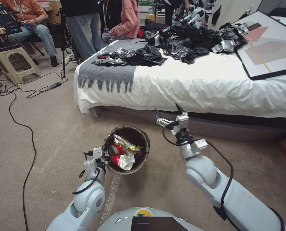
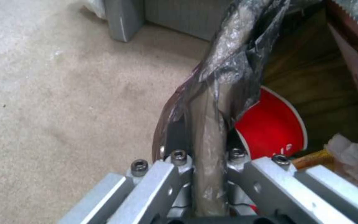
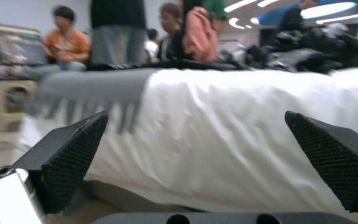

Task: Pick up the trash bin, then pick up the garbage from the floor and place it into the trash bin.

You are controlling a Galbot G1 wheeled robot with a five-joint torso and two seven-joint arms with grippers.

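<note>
The bin (image 1: 127,150) is the landmark. It hangs tilted above the carpet (image 1: 53,134), mouth turned up and toward the robot. The left gripper (image 1: 105,158) pinches the bin's near-left rim; in the left wrist view its fingers (image 2: 162,177) press together on the rim and dark liner (image 2: 228,62). Inside the bin lie red cups (image 1: 116,150), a gold wrapper (image 1: 127,143) and white tissue (image 1: 127,161). Right of the bin and nearer the bed edge, the right gripper (image 1: 168,114) is raised, its pads (image 3: 73,149) spread wide with nothing between them, facing the white bedding. Beyond the bin, the bed's grey base (image 1: 194,122) bounds the floor. Left of the bin, open carpet runs to a black cable (image 1: 30,134). Black-and-silver bags (image 1: 188,41) lie on the bed, far beyond the bin.
</note>
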